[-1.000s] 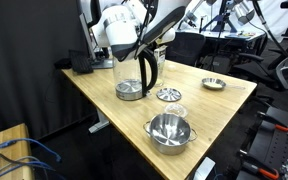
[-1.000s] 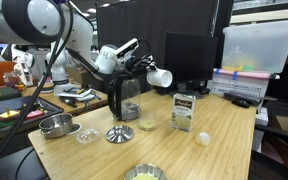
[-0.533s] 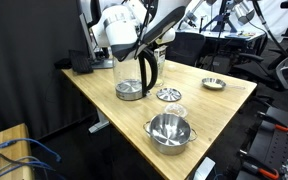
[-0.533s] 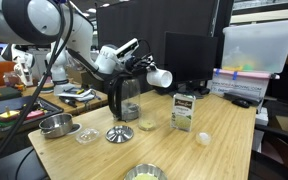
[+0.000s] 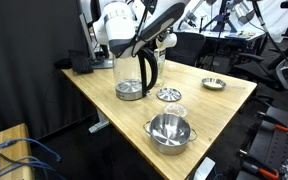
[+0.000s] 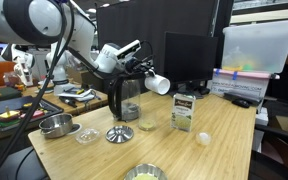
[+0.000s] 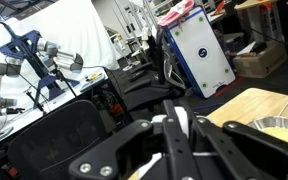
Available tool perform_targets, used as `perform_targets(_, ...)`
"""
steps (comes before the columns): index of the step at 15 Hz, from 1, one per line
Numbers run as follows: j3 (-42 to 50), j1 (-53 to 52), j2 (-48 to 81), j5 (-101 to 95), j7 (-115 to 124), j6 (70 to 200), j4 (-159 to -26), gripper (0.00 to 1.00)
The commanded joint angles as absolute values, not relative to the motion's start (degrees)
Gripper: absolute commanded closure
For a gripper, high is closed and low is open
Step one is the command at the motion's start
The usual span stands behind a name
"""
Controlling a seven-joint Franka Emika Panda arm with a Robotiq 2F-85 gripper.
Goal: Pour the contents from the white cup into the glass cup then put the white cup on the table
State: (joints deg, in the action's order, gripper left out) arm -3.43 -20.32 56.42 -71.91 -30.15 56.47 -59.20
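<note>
white cup point(image 6: 158, 84) hangs in the air, pinched in the closed claw point(image 6: 148, 77) and tipped well over on its side, mouth turned away from the arm. in an exterior view it sits just right of the glass cup point(image 6: 125, 101), near the level of its top but not squarely over the opening, which the arm hides. the glass cup stands upright on the worktop point(image 6: 229, 150), towards the middle.

the pour looks to be the step in hand; whether anything has left the cup i cannot tell. next, the mouth wants bringing over the opening, then the cup righting and lowering onto a bare patch of worktop, away from the dishes.

counted: one white cup, one glass cup, one steel bowl point(image 5: 170, 130), one perforated metal disc point(image 5: 169, 94), one small clear dish point(image 5: 174, 110), one small metal dish point(image 5: 214, 84).
</note>
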Motion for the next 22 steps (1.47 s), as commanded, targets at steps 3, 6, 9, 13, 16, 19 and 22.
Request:
perform_targets(3,-5.32,-18.13,57.34,-64.87,-28.35,56.5,-58.06,0.98)
perform_targets(6,-6.24,-16.94,57.02,-59.61,-27.29,56.9,-57.18,0.98)
perform_targets(9,-6.93,-15.75,57.17,-53.41,-25.11,57.11,-55.24,0.98)
perform_targets(13,-8.04,-13.45,56.5,-43.64,-19.59,58.42,-53.75,0.98)
perform_targets(16,-9.06,-11.01,55.55,-35.52,-16.43,59.32,-53.07,0.98)
perform_targets(19,-9.54,-8.06,54.1,-28.56,-12.24,62.05,-53.81,0.98)
perform_targets(22,-9.36,-4.57,50.98,-23.74,-7.63,66.79,-56.84,0.98)
